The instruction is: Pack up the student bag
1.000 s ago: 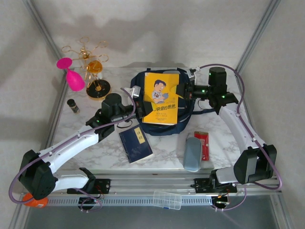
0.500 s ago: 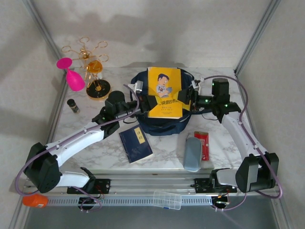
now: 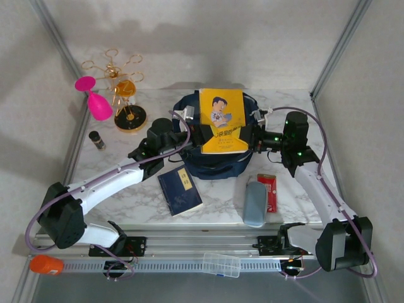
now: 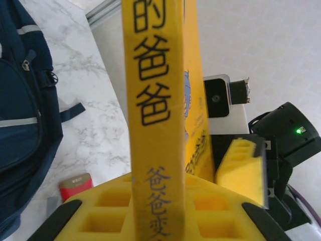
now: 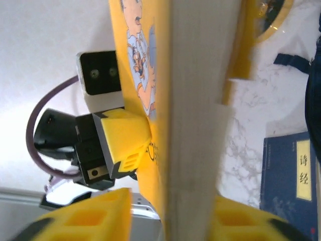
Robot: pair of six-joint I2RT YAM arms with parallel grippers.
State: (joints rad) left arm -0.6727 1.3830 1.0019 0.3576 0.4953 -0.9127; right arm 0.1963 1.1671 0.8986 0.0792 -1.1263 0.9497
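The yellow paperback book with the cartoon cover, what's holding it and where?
The left gripper holds the yellow cartoon-cover book above the navy striped backpack: the left gripper clamps its spine edge, the right gripper is still closing on its page edge.

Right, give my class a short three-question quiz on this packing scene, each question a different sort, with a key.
1. Short answer: which gripper clamps the yellow book?
2. True or false: the dark blue book lies inside the student bag.
3. Multiple choice: what lies right beside the grey case? A red packet; B pink goblet; C dark bottle.
Key: 1. The left gripper. 2. False, it lies on the table. 3. A.
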